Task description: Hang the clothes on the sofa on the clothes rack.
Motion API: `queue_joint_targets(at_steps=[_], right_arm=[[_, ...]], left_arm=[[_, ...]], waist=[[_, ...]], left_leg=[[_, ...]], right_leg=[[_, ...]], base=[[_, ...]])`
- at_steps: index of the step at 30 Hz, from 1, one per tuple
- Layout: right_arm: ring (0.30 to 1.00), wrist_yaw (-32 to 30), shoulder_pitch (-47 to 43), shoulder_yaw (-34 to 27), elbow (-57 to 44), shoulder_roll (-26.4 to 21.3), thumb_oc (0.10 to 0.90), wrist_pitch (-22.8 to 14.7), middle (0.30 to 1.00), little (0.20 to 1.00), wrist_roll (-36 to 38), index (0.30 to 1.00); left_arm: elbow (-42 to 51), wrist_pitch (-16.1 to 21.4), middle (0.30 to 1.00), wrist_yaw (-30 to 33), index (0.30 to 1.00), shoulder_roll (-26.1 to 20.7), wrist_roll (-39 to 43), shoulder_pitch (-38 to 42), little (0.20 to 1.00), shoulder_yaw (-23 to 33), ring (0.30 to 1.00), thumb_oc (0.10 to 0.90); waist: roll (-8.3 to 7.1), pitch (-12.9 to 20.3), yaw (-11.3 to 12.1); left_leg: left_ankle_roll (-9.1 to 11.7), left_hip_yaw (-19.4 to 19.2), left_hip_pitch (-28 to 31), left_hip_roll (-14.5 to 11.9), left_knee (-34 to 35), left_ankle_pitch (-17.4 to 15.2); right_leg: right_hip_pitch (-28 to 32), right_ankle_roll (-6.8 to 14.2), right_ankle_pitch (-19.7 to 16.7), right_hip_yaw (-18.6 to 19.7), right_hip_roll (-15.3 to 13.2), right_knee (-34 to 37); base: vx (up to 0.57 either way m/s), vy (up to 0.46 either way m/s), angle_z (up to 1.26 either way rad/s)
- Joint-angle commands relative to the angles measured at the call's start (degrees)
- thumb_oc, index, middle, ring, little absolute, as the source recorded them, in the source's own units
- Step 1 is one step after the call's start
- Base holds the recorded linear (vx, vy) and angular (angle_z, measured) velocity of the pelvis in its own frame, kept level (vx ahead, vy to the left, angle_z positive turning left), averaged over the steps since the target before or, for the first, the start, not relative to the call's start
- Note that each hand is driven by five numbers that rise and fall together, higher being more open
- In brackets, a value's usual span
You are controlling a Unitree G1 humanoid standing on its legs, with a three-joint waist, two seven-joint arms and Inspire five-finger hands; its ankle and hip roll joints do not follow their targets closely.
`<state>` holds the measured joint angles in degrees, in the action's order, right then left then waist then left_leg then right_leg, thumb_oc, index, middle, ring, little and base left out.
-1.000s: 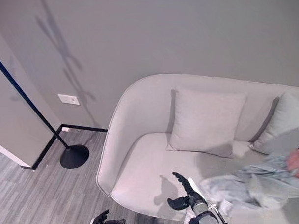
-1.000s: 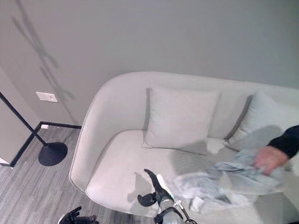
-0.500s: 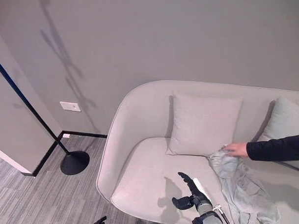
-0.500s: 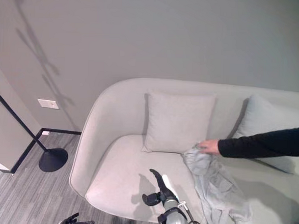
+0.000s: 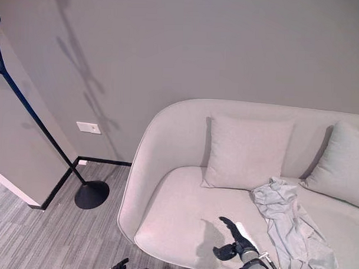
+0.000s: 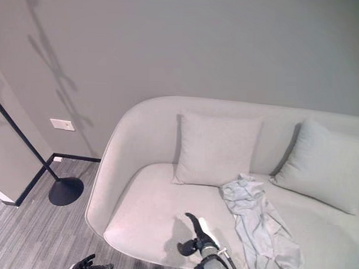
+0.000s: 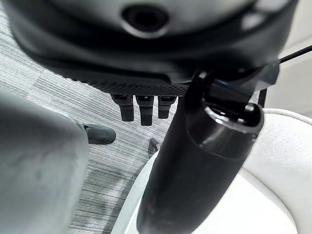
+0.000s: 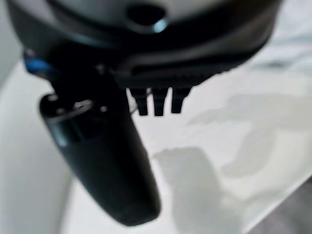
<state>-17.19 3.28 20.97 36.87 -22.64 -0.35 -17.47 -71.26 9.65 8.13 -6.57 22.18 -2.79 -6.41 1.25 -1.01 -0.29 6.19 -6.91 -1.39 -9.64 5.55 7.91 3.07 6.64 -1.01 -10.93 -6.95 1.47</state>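
clothes crumpled on sofa seat, draped from below middle cushion down toward front edge, just left of right cushion. right hand over seat front, left of clothes & not touching, fingers straight, empty. left hand low over floor, fingers relaxed, empty. rack w/ round base left of sofa by wall.
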Motion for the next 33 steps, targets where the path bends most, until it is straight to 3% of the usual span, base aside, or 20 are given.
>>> queue_joint_targets(at_steps=[1, 2, 3, 4, 5, 7, 8, 10, 13, 17, 19, 20, 21, 22, 23, 24, 25, 27, 30, 33], right_arm=[[0.9, -8.17, -10.35, -7.19, -2.38, -5.93, 0.8, 3.08, 0.9, 0.9, -5.82, 0.9], [0.9, -8.17, -10.46, -7.21, -2.34, -5.94, 0.8, 3.08, 0.9, 0.9, -5.82, 0.9], [0.9, -9.81, -14.32, -9.33, -0.11, -7.39, 0.8, 4.26, 0.9, 0.9, -5.47, 0.9], [0.9, -9.86, -14.57, -9.33, 0.05, -7.41, 0.8, 4.3, 0.9, 0.9, -5.41, 0.9], [0.9, -11.07, -16.77, -9.74, 3.29, -8.54, 0.8, 4.84, 0.9, 0.9, -4.36, 0.9], [0.9, -10.65, -17.02, -9.81, 4.24, -9.06, 0.8, 4.77, 0.9, 0.9, -3.49, 0.9], [0.9, -9.84, -18.89, -9.02, 6.38, -10.49, 0.8, 4.35, 0.9, 0.9, -1.93, 0.9], [0.9, -9.88, -22.18, -7.32, 9.47, -10.52, 0.8, 3.64, 0.9, 0.9, -1.05, 0.9], [0.9, -9.71, -24.64, -4.99, 8.56, -11.81, 0.8, 2.94, 0.9, 0.9, -0.73, 0.9], [0.9, -12.11, -27.3, -4.88, 13.04, -13.98, 0.8, 2.34, 0.9, 0.9, 2.17, 0.9], [0.9, -13.17, -28.05, -5.34, 15.81, -14.7, 0.8, 2.22, 0.9, 0.9, 4.97, 0.9], [0.9, -13.76, -28.36, -5.58, 16.8, -15.01, 0.8, 1.96, 0.9, 0.9, 6.3, 0.9], [0.9, -13.83, -28.44, -5.63, 17.44, -15.47, 0.8, 1.96, 0.9, 0.9, 7.04, 0.9], [0.9, -13.83, -28.46, -5.61, 17.47, -15.48, 0.8, 1.95, 0.9, 0.9, 7.05, 0.9], [0.9, -13.82, -29.3, -5.28, 18.4, -15.85, 0.8, 1.73, 0.9, 0.9, 7.88, 0.9], [0.9, -13.23, -30.54, -4.6, 19.59, -15.97, 0.8, 1.35, 0.9, 0.9, 9.15, 0.9], [0.9, -12.14, -32.32, -3.81, 21.19, -15.58, 0.8, 0.25, 0.9, 0.9, 12.18, 0.9], [0.9, -11.12, -34.58, -2.38, 23.98, -14.57, 0.8, -0.52, 0.9, 0.9, 13.88, 0.9], [0.9, -10.45, -36.42, -1.79, 25.26, -14.6, 0.8, -1.23, 0.9, 0.9, 15.3, 0.9], [0.9, -10.22, -39.6, -1.11, 26.84, -13.67, 0.8, -2.29, 0.9, 0.9, 17.23, 0.9]], left_arm=[[-2.88, -0.13, 0.9, -0.36, 0.9, -0.76, -3.13, 1.28, 0.9, -2.55, 0.9, 0.8], [-2.89, -0.14, 0.9, -0.36, 0.9, -0.75, -3.13, 1.39, 0.9, -2.53, 0.9, 0.8], [-3.41, -0.61, 0.9, -0.82, 0.9, -1.82, -3.74, 1.42, 0.9, -2.19, 0.9, 0.8], [-3.4, -0.62, 0.9, -0.86, 0.9, -1.82, -3.78, 1.56, 0.9, -2.17, 0.9, 0.8], [-3.8, -0.47, 0.9, -0.57, 0.9, -3.31, -2.16, 2.01, 0.9, -1.03, 0.9, 0.8], [-3.58, -0.16, 0.9, -0.41, 0.9, -3.89, -1.45, 2.41, 0.9, -0.83, 0.9, 0.8], [-2.95, 0.73, 0.9, -0.49, 0.9, -5.24, 0.46, 2.2, 0.9, 0.22, 0.9, 0.8], [-2.71, 0.93, 0.9, -0.12, 0.9, -6.56, 0.03, 1.47, 0.9, 1.1, 0.9, 0.8], [-2.9, 1.61, 0.9, 0.39, 0.9, -5.71, 4.9, 0.95, 0.9, 3.63, 0.9, 0.8], [-1.44, 2.14, 0.9, 1.03, 0.9, -2.64, 7.53, -0.17, 0.9, 2.09, 0.9, 0.8], [0.04, 2.03, 0.9, 1.28, 0.9, -1.42, 8.46, -0.4, 0.9, 0.63, 0.9, 0.8], [0.36, 2.11, 0.9, 1.7, 0.9, -0.85, 8.54, -0.28, 0.9, 0.18, 0.9, 0.8], [0.97, 2.25, 0.9, 1.57, 0.9, -0.38, 8.82, -0.27, 0.9, -0.36, 0.9, 0.8], [0.98, 2.25, 0.9, 1.58, 0.9, -0.37, 8.83, -0.27, 0.9, -0.36, 0.9, 0.8], [1.47, 2.33, 0.9, 1.53, 0.9, -0.17, 8.89, -0.23, 0.9, -1.08, 0.9, 0.8], [1.36, 2.2, 0.9, 1.63, 0.9, -0.02, 8.36, -0.06, 0.9, -1.86, 0.9, 0.8], [0.89, 2.21, 0.9, 1.21, 0.9, 0.06, 7.93, 0.4, 0.9, -2.84, 0.9, 0.8], [-0.1, 2.26, 0.9, 0.82, 0.9, -0.38, 7.47, 0.58, 0.9, -2.93, 0.9, 0.8], [-0.34, 2.25, 0.9, 0.49, 0.9, -1.07, 6.49, 1.48, 0.9, -3.61, 0.9, 0.8], [-1.0, 2.89, 0.9, 0.43, 0.9, -2.06, 5.23, 2.5, 0.9, -4.27, 0.9, 0.8]], waist=[[-0.38, -4.84, 3.1], [-0.45, -4.76, 3.11], [0.35, -5.22, 4.24], [0.2, -5.59, 4.25], [-0.31, -5.42, 6.06], [-1.03, -5.28, 6.12], [-3.26, -5.03, 6.9], [-4.78, -3.96, 8.66], [-3.49, -3.91, 8.28], [-0.46, -5.09, 8.7], [0.8, -5.43, 8.65], [1.14, -6.3, 8.26], [1.12, -6.71, 7.84], [1.09, -6.71, 7.86], [1.07, -6.96, 7.88], [1.07, -7.22, 8.14], [0.48, -7.23, 8.28], [0.39, -7.11, 9.1], [0.54, -7.41, 9.48], [1.05, -7.89, 8.42]], left_leg=[[-3.07, -0.21, 4.55, 1.23, -1.12, -9.04], [-3.11, -0.22, 4.29, 1.32, -1.08, -8.84], [-2.54, -0.82, 3.87, 0.09, -0.98, -9.31], [-2.74, -1.18, 3.47, 0.32, -1.29, -8.77], [-1.61, -1.03, 2.85, -1.32, -0.99, -8.51], [-1.29, -0.84, 2.35, -1.51, -0.78, -8.21], [0.37, -0.79, 2.24, -2.68, -0.87, -7.86], [2.42, -1.43, 1.56, -5.27, -0.96, -6.33], [4.83, -0.62, 0.73, -12.55, -1.06, -1.75], [6.04, 2.37, -0.94, -17.41, -1.79, 6.82], [6.58, 1.45, -3.08, -18.93, -2.17, 12.52], [6.66, -0.47, -3.8, -18.93, -2.31, 13.83], [5.9, -3.15, -4.58, -17.92, -2.39, 12.13], [5.87, -3.21, -4.57, -17.87, -2.43, 12.08], [5.33, -3.27, -5.73, -16.1, -3.15, 10.47], [4.4, -1.23, -7.33, -13.21, -4.45, 8.27], [1.55, 2.29, -8.99, -6.31, -5.86, 1.1], [1.02, 5.05, -8.94, -3.52, -5.35, -1.34], [0.71, 7.68, -9.7, -1.17, -4.1, -1.59], [0.96, 6.38, -10.27, -0.55, -1.13, -0.66]], right_leg=[[-10.18, 3.14, 3.43, -10.68, -3.59, -14.87], [-10.48, 3.11, 3.32, -10.64, -3.69, -14.92], [-10.81, 5.0, 3.45, -12.44, -8.63, -17.28], [-10.98, 4.63, 2.79, -12.89, -8.95, -17.2], [-8.54, 4.26, 1.04, -13.07, -14.62, -15.2], [-7.33, 4.21, -0.2, -10.82, -15.79, -13.86], [-5.06, 4.94, 0.6, -5.73, -14.49, -10.38], [-4.91, 6.07, 1.67, -7.49, -12.49, -7.57], [-5.32, 3.87, 3.94, -8.09, -5.99, -6.44], [-1.84, 0.16, 6.35, -8.16, 1.48, -1.3], [-0.44, -0.96, 6.5, -9.24, 3.56, 2.04], [0.57, -1.56, 6.62, -10.08, 3.94, 3.27], [0.54, -2.1, 6.92, -10.76, 3.93, 3.53], [0.53, -2.08, 6.91, -10.73, 3.87, 3.53], [-0.1, -2.13, 6.75, -10.99, 3.62, 3.53], [-0.7, -2.1, 6.43, -10.88, 3.18, 3.53], [-1.98, -2.32, 5.73, -11.04, 2.11, 3.53], [-3.52, -2.28, 5.28, -9.63, 2.55, 3.53], [-5.14, -2.04, 4.58, -9.4, 2.38, 3.53], [-9.3, -1.26, 2.76, -8.06, 1.65, 3.53]], base=[[-0.19, 0.067, -0.41], [-0.15, -0.071, -0.32], [-0.1, -0.105, -0.64], [-0.08, -0.355, -0.7], [-0.01, -0.352, -0.57], [0.07, -0.365, 0.0], [0.1, -0.414, 0.14], [0.12, -0.58, -0.27], [0.08, -0.502, -0.28], [0.03, -0.337, -0.1], [-0.01, -0.224, 0.32], [-0.05, -0.175, 0.4], [-0.04, -0.133, 0.5], [-0.05, -0.113, 0.57], [-0.05, -0.072, 0.55], [-0.09, -0.127, 0.34], [-0.05, -0.094, 0.08], [-0.03, -0.042, -0.17], [-0.04, -0.001, -0.19], [-0.05, 0.054, -0.02]])
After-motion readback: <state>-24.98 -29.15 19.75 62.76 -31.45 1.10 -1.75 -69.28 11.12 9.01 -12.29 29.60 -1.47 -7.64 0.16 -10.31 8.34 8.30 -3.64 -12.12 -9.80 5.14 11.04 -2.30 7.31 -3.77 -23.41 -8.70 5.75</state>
